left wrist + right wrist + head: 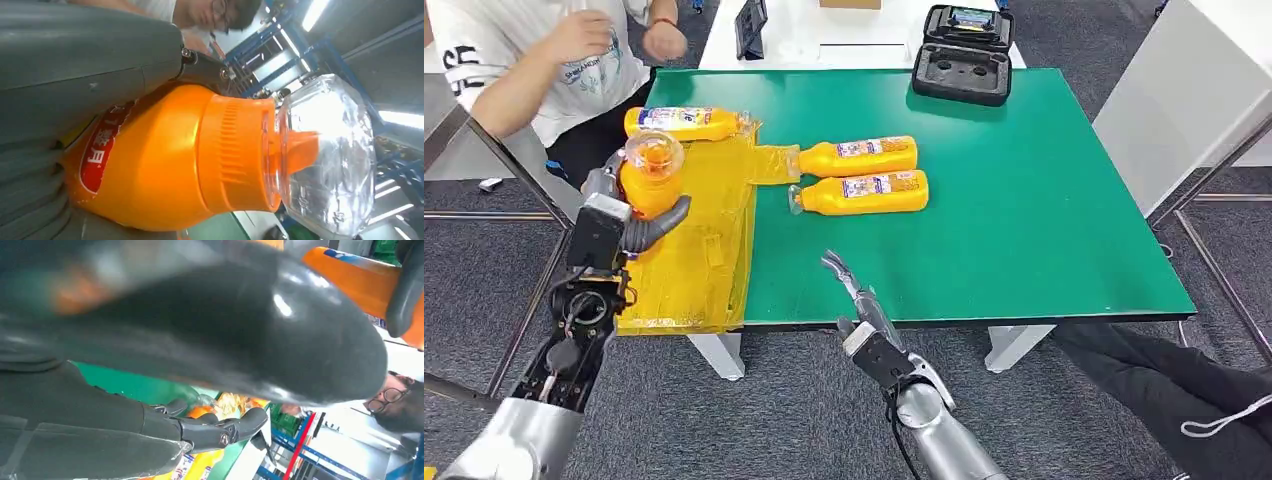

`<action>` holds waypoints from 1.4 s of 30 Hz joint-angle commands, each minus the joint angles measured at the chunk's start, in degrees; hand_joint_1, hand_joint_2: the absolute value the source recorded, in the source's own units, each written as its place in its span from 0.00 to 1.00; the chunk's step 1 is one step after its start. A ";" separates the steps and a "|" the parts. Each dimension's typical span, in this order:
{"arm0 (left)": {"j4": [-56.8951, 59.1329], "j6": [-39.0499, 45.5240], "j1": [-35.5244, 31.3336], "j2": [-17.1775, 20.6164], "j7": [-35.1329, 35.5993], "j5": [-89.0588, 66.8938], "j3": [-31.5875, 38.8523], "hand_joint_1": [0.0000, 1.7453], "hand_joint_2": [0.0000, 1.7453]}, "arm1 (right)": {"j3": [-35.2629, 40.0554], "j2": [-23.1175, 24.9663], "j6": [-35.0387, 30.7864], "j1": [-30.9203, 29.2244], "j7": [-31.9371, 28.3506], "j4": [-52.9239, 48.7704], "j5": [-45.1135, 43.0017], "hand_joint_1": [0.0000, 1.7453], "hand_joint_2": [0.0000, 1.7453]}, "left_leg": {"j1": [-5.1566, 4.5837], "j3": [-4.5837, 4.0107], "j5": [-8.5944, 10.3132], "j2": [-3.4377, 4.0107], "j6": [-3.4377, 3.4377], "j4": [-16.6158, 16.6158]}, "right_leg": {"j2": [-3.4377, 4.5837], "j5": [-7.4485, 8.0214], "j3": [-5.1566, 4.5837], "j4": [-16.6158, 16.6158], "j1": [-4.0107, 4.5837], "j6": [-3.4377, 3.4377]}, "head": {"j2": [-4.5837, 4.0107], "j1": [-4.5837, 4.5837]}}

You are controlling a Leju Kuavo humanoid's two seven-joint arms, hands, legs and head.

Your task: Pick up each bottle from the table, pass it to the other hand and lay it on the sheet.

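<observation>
Grey carpet surrounds a green counter (1024, 180) with a yellow sheet (694, 250) draped over its near-left corner. From the head view, the left hand (629, 215) holds an orange bottle (650, 175) upright above the sheet, fingers (664, 222) clamped round its body, clear cap up. One bottle (686, 122) already lies on the sheet at the far-left edge; two more bottles (864, 175) lie side by side on the green, just right of the sheet. The right hand (852, 285) hovers over the near edge, fingers apart and holding nothing. A person (554, 60) sits beyond the far-left corner, and a black case (962, 55) stands at the far edge.

At the left wrist, the held bottle shows a stiff, glossy plastic body and a ribbed orange collar under a clear domed cap (330, 155). It looks full, so fairly heavy and slippery; the wide body seems a safer hold than the cap.

At the right wrist, the dark fingers (220, 432) spread, clamping nothing.
</observation>
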 commanded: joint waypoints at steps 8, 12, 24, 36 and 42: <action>15.32 2.18 -11.05 4.67 6.03 -17.37 -5.78 1.00 1.00 | -1.58 -1.72 -0.06 0.76 1.05 -4.28 -0.78 0.00 0.00 | 0.05 0.06 -0.03 -0.10 -0.07 0.03 | -0.11 -0.06 0.08 0.02 0.05 -0.06 | 0.00 0.00; 26.42 -0.73 -18.36 7.13 9.78 -30.63 -13.26 1.00 1.00 | -4.47 -1.69 1.47 1.62 1.31 -6.84 -3.24 0.00 0.00 | 0.05 0.02 0.00 -0.14 -0.07 0.03 | -0.15 -0.05 0.04 0.03 0.05 -0.06 | 0.00 0.00; 40.74 -14.53 -20.01 0.96 10.80 -37.93 -25.62 1.00 1.00 | -6.86 -1.64 2.15 3.44 1.35 -8.33 -2.96 0.00 0.00 | 0.02 0.14 -0.03 -0.09 -0.05 -0.01 | -0.10 -0.07 0.16 -0.04 0.03 -0.04 | 0.00 0.00; 41.03 -22.44 -20.98 1.63 8.18 -33.18 -26.12 1.00 1.00 | -7.24 -1.70 3.38 0.99 0.90 -3.98 -2.95 0.00 0.00 | 0.07 0.08 -0.05 0.00 -0.08 0.05 | -0.03 -0.04 0.09 -0.02 0.08 -0.06 | 0.00 0.00; 40.98 -22.26 -20.81 2.04 8.06 -33.16 -26.38 1.00 1.00 | -7.19 -1.64 3.44 0.57 0.84 -3.36 -3.01 0.00 0.00 | 0.05 0.09 -0.04 0.06 -0.07 0.01 | 0.05 -0.02 0.10 -0.02 0.06 -0.06 | 0.00 0.00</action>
